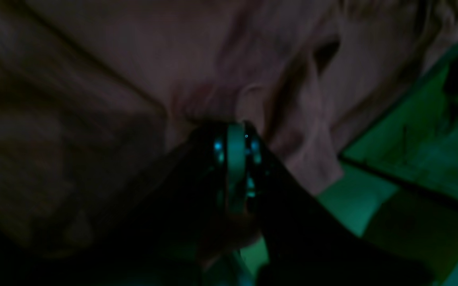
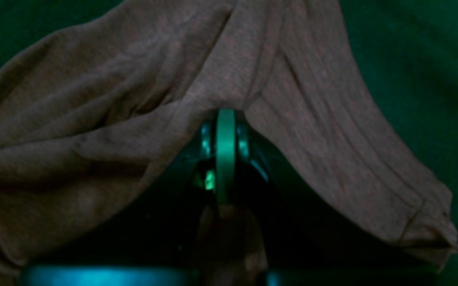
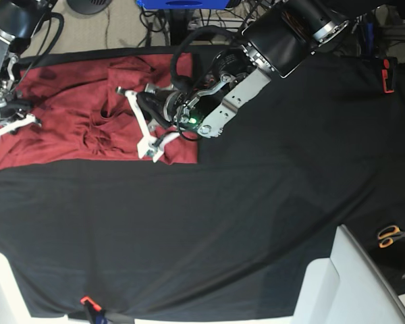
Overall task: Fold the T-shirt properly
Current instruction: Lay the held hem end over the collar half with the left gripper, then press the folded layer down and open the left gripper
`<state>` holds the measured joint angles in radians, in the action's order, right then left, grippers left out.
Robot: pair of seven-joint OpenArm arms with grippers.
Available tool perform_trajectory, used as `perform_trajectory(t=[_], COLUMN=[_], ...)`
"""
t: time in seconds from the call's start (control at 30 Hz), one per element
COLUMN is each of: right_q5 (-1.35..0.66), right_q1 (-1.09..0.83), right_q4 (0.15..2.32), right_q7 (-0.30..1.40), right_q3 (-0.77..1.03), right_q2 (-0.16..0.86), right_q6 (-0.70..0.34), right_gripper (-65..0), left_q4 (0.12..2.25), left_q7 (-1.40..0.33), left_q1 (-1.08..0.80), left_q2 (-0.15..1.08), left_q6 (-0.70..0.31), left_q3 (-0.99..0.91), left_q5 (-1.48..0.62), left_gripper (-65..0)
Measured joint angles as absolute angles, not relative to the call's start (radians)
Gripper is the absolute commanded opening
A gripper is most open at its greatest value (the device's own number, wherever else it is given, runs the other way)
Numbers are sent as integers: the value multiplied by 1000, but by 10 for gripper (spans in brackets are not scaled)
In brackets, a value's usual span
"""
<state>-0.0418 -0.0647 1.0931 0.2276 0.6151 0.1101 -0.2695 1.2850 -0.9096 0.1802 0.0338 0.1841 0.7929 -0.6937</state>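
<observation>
The brick-red T-shirt [image 3: 67, 115] lies rumpled at the back left of the black tablecloth [image 3: 256, 202]. My left gripper [image 3: 147, 128] is at the shirt's right edge. In the left wrist view its jaws [image 1: 237, 129] are closed on a pinched fold of the shirt [image 1: 173, 59]. My right gripper [image 3: 3, 118] is at the shirt's left edge. In the right wrist view its jaws [image 2: 226, 115] are closed on the cloth, and the shirt [image 2: 94, 99] drapes down on both sides with a hemmed end hanging at the right.
Orange-handled scissors [image 3: 391, 235] lie at the right edge. A white box [image 3: 344, 283] stands at the front right. A red and black tool [image 3: 388, 74] is at the back right. A small orange clip [image 3: 88, 301] sits on the front edge.
</observation>
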Motion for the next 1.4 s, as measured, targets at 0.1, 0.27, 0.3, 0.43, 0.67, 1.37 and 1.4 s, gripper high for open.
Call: perform_trajectory(t=[0.1,0.27,0.3,0.43,0.67,1.37,1.4], right_q5=[-41,-41,-42,-41,-41,-41,-42], right_q1=[-65,-65,-65,-65,-64,-64,-65], right_q4=[1093,1093,1093,1092,1092,1092,1092], right_q7=[228,228,227,228,228,228,228], right_q3=[615,615,615,615,615,615,615], right_q2=[110,110,110,111,110,123,123], right_q6=[-270,-270,-270,-270,-270,-270,-270], right_gripper=[-650,-650,-650,-650,-650,-650,-650], left_q4=[1294,1435,1452,1475,1467,1115,1099], left_q7=[-908,-938,-970,-999,-999,-936,-943], left_q1=[180,183,183,108,-4,154,167], left_q2=[46,88,85,58,-1,-104,-106], left_q6=[218,360,392,455,467,358,340], left_q3=[793,785,770,570,313,421,421], left_q5=[-697,-699,-700,-705,-686,-707,-710], left_gripper=[-650,-650,-650,-650,-650,-650,-650])
